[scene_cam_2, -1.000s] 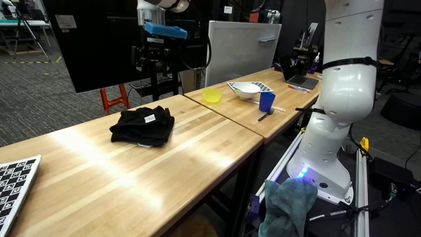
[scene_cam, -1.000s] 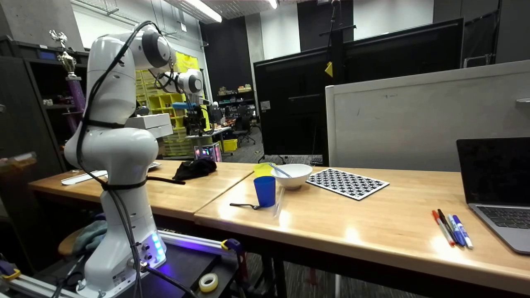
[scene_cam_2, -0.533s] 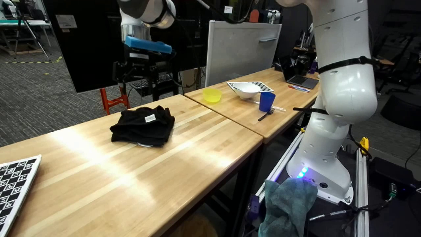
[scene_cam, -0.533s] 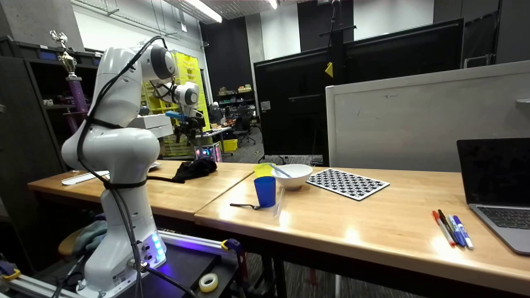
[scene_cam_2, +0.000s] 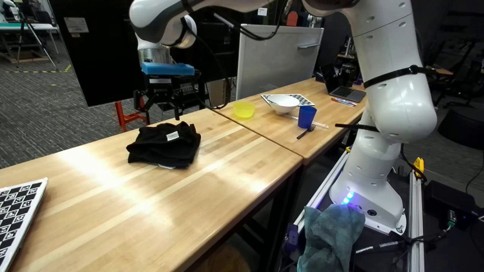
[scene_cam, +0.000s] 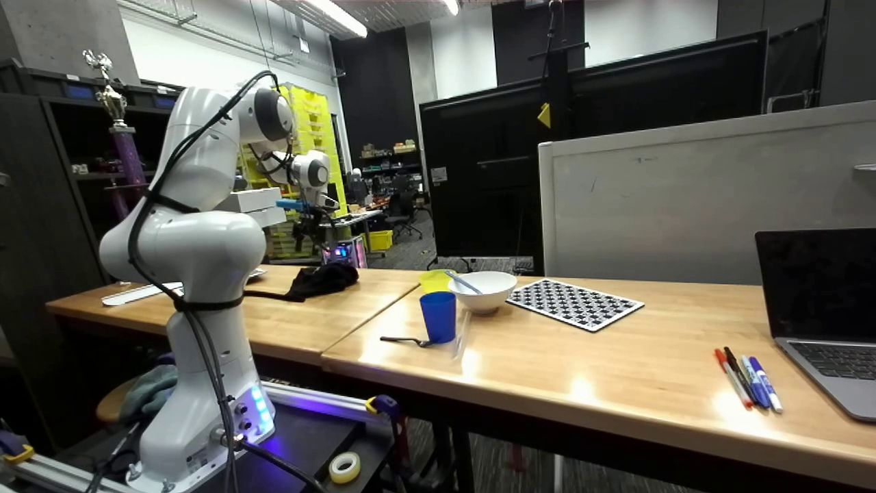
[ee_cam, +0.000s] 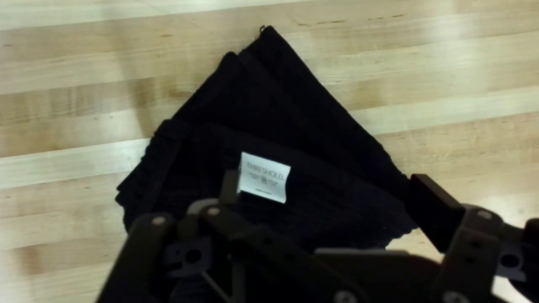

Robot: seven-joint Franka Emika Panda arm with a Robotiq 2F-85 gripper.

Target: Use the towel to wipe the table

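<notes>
Black towel [scene_cam_2: 162,147] lies on the tabletop [scene_cam_2: 113,204], in folds | tool [scene_cam_2: 162,116] hangs above it | fingers [ee_cam: 436,212] stand apart

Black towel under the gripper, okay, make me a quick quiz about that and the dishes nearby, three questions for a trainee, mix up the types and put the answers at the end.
1. Multiple choice: in the wrist view, what colour is the label on the black towel?
A) red
B) white
C) yellow

2. True or false: the gripper is clamped shut on the towel.

3. Fill in: in both exterior views, right beside the blue cup lies a dark ____.

Key
1: B, white.
2: False; it is open above the towel.
3: fork.
</notes>
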